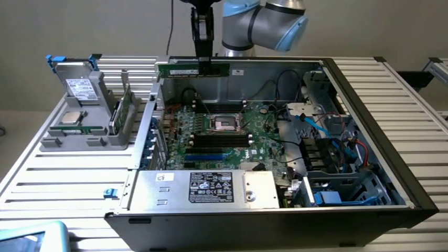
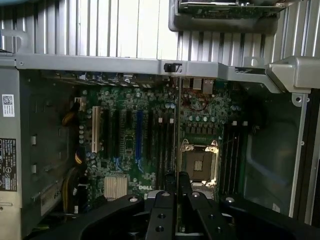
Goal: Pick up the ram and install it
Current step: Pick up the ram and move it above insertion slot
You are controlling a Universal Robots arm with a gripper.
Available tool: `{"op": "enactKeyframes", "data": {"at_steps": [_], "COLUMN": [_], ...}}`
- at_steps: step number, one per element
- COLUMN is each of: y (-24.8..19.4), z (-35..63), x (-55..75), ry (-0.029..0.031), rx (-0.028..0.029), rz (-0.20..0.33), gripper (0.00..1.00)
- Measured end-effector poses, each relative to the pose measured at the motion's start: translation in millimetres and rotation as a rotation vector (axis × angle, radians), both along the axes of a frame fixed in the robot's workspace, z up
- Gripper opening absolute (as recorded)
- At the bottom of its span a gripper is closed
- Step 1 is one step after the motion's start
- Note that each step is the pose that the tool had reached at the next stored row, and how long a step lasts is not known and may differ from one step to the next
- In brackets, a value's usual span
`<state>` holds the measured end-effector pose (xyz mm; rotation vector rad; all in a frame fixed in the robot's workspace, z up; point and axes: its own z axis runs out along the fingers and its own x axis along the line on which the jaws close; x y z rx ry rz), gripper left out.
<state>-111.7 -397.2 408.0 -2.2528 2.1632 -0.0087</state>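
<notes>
Green ram [image 1: 180, 70] hangs level in your claw [image 1: 203, 65], pinched shut at mid-length so stick balances. You hold it high over far wall of open case [image 1: 395, 152], clear of cables [image 1: 313, 122]. Black slots [image 1: 221, 139] beside processor socket [image 1: 225, 122] lie well below, facing up for insertion.

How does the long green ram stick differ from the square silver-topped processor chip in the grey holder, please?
The ram is long, narrow and green; the processor chip is square and silver. The ram hangs in the end effector above the case; the chip lies in the holder.
</notes>
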Motion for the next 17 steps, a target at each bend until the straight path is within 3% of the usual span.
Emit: {"op": "enactKeyframes", "data": {"at_steps": [5, 13, 17], "y": [15.1, 46.2, 53.0], "z": [-4.7, -11.2, -14.4], "x": [6.5, 7.8, 7.1], "ry": [0.0005, 0.0006, 0.0006], "rx": [-0.0040, -0.0120, -0.0132], "rz": [0.000, 0.000, 0.000], "gripper": [0.14, 0.14, 0.14]}}
